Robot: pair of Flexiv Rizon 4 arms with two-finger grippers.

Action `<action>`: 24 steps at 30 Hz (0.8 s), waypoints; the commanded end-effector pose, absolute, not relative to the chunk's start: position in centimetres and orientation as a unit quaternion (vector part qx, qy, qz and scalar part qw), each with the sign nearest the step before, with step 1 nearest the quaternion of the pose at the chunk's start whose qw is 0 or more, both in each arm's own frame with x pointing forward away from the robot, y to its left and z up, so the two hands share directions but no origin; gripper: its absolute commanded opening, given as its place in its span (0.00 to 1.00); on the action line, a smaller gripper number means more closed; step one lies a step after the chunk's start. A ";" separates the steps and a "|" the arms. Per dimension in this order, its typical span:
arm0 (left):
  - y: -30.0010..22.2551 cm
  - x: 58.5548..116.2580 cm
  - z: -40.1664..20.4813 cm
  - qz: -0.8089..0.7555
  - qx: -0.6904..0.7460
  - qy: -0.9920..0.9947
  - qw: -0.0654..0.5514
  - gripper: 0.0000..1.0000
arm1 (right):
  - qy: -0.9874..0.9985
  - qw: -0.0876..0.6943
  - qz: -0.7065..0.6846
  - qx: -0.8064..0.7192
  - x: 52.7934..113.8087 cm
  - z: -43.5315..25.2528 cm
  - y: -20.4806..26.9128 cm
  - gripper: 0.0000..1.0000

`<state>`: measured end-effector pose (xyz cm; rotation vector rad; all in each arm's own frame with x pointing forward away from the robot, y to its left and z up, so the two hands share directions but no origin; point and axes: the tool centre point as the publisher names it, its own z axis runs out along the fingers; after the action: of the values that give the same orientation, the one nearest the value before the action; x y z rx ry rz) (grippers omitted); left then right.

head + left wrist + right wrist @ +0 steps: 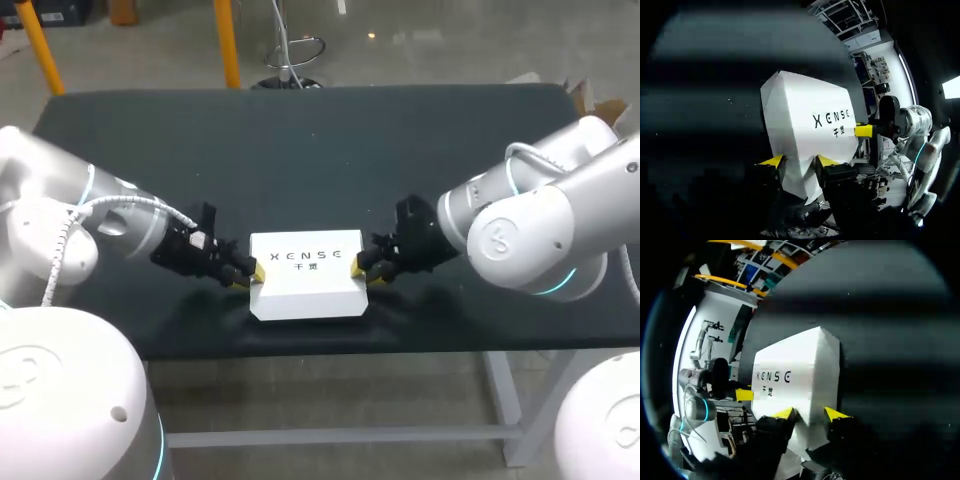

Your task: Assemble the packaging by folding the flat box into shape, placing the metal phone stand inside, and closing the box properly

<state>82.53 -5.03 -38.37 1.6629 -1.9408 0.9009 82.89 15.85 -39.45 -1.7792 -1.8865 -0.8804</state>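
Observation:
A white box [305, 275] with dark print on its top lies folded up and closed near the table's front edge. My left gripper [255, 272] is at its left end; in the left wrist view the box [805, 120] has that end between the gripper's [799, 161] yellow tips, which touch it from both sides. My right gripper [358, 268] holds the opposite end the same way, the box [795, 375] pinched between its [810, 413] tips. Each wrist view also shows the other arm's yellow fingertip [863, 131] [744, 394] at the far end. No metal phone stand is visible.
The dark table [300, 150] stretches bare behind the box and to both sides. Its front edge [330, 350] runs just below the box. Both white arms come in low from the left and right sides.

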 end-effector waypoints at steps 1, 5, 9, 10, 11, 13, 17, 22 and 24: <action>-5.9 83.2 -38.7 0.316 0.591 -0.706 0.230 0.44 | -0.677 0.214 -0.316 -0.629 83.2 -40.1 16.8 0.42; -6.2 83.4 -38.7 0.310 0.589 -0.709 0.234 0.44 | -0.681 0.224 -0.315 -0.622 83.3 -40.2 16.9 0.43; -6.4 83.4 -38.6 0.305 0.588 -0.711 0.235 0.43 | -0.682 0.229 -0.311 -0.621 83.4 -40.1 17.2 0.44; -6.5 83.4 -38.6 0.303 0.587 -0.712 0.236 0.43 | -0.682 0.232 -0.309 -0.621 83.4 -40.1 17.2 0.44; -6.6 83.4 -38.5 0.302 0.587 -0.713 0.237 0.43 | -0.682 0.235 -0.307 -0.621 83.5 -40.1 17.3 0.44; -6.8 83.4 -38.4 0.296 0.588 -0.715 0.237 0.42 | -0.681 0.239 -0.302 -0.622 83.6 -40.0 17.4 0.44; -7.0 83.3 -38.1 0.292 0.588 -0.716 0.237 0.42 | -0.681 0.244 -0.297 -0.624 83.7 -39.8 17.5 0.44; -7.1 83.4 -37.7 0.284 0.589 -0.717 0.242 0.42 | -0.681 0.253 -0.290 -0.623 83.8 -39.3 17.6 0.44; -7.2 83.4 -37.6 0.280 0.590 -0.717 0.245 0.42 | -0.681 0.256 -0.289 -0.622 83.8 -39.2 17.6 0.44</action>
<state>82.95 -5.32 -37.77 1.6197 -1.9523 0.7911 83.22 16.15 -39.08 -1.7329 -1.8707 -0.7797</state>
